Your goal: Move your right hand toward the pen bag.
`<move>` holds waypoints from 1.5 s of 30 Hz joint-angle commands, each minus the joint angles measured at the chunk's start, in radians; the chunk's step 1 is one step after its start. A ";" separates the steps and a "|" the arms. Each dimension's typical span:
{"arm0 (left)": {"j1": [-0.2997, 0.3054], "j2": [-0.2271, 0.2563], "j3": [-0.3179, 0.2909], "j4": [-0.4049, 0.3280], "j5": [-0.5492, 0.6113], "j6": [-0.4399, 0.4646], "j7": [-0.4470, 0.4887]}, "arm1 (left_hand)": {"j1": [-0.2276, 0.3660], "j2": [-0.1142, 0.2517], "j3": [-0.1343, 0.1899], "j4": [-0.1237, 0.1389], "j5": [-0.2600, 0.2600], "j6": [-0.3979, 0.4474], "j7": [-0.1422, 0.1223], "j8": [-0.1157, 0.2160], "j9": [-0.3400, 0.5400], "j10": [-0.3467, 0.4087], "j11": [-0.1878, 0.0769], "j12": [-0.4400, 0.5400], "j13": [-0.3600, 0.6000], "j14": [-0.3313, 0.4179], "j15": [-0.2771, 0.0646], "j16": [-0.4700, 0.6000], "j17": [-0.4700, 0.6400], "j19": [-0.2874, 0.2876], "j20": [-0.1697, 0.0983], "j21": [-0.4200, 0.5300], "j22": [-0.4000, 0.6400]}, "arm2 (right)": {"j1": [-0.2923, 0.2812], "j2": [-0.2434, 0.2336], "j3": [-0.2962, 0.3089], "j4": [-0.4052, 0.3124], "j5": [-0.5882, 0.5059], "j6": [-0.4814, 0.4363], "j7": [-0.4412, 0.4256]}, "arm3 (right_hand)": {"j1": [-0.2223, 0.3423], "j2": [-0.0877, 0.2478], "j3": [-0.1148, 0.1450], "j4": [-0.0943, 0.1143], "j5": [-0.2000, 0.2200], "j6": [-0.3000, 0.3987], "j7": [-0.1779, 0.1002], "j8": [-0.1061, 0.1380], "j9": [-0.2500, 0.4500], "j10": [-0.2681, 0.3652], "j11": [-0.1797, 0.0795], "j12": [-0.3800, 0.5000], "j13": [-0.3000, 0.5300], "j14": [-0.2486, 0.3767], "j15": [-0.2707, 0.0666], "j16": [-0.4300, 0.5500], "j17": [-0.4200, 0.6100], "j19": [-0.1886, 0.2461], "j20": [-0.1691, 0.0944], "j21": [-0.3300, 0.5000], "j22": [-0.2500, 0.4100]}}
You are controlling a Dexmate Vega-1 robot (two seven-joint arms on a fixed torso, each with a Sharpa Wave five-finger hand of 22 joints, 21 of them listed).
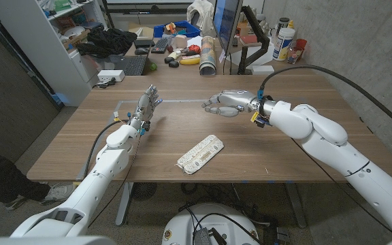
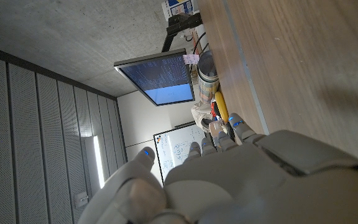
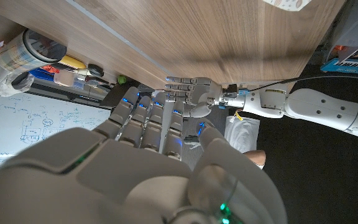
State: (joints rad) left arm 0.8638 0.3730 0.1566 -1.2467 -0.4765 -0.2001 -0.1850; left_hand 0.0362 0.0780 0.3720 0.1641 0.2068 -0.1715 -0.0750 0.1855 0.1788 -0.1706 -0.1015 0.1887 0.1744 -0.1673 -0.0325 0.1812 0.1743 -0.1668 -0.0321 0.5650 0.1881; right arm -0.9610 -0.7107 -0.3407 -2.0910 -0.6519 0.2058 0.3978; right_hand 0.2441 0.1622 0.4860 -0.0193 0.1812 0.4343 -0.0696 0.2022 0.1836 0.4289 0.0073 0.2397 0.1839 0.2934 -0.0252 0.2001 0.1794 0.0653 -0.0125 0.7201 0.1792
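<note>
Grey-white right robot hand (image 1: 226,103) hovers over far middle of wooden surface (image 1: 291,146), fingers loosely spread, grasping nothing. Left robot hand (image 1: 147,107) stands upright at far left, fingers apart, also empty. White patterned flat pen bag (image 1: 200,154) lies diagonal near front edge, well apart from right robot hand. Risk, as I judge: overshooting descent could shove bag off near edge; black cable on right arm could drag. Open wood between right robot hand and bag; plenty of room either side.
</note>
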 commanded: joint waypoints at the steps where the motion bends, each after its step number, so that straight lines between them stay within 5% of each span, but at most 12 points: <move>1: 0.001 0.002 -0.003 0.001 0.001 0.003 -0.001 | 0.003 0.044 -0.005 0.001 0.006 -0.015 -0.010 0.004 0.004 -0.015 0.002 0.006 0.005 -0.031 -0.032 0.005 0.003 -0.107 -0.036 -0.003 0.005 | 0.011 0.002 -0.020 0.007 -0.009 0.003 0.013 | 0.011 0.004 0.005 0.001 0.000 -0.002 0.000 -0.006 0.005 -0.006 -0.003 -0.007 0.001 -0.001 -0.002 -0.004 0.003 0.011 0.002 -0.006 0.002; 45: 0.009 0.003 -0.003 -0.017 0.006 0.015 0.007 | 0.004 0.045 -0.008 0.001 0.006 -0.015 -0.011 0.004 0.004 -0.016 0.002 0.006 0.005 -0.032 -0.032 0.005 0.003 -0.105 -0.032 -0.006 0.005 | 0.019 0.001 -0.070 0.022 -0.049 0.001 0.051 | 0.022 0.025 0.011 0.014 0.003 -0.010 -0.008 -0.011 0.006 -0.008 -0.009 -0.014 0.002 -0.008 -0.008 -0.001 0.009 0.015 -0.009 -0.016 0.003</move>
State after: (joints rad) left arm 0.8700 0.3753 0.1536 -1.2586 -0.4726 -0.1905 -0.1827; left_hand 0.0362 0.0780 0.3693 0.1669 0.2068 -0.1737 -0.0771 0.1855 0.1788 -0.1706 -0.1015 0.1887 0.1744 -0.1673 -0.0325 0.1812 0.1743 -0.1668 -0.0321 0.5650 0.1880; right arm -0.9448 -0.7112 -0.3890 -2.0722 -0.6891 0.2083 0.4369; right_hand 0.2535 0.1634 0.4957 -0.0096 0.1812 0.4213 -0.0750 0.1944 0.1887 0.4156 0.0020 0.2243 0.1837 0.2873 -0.0270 0.2001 0.1841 0.0725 -0.0198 0.7095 0.1791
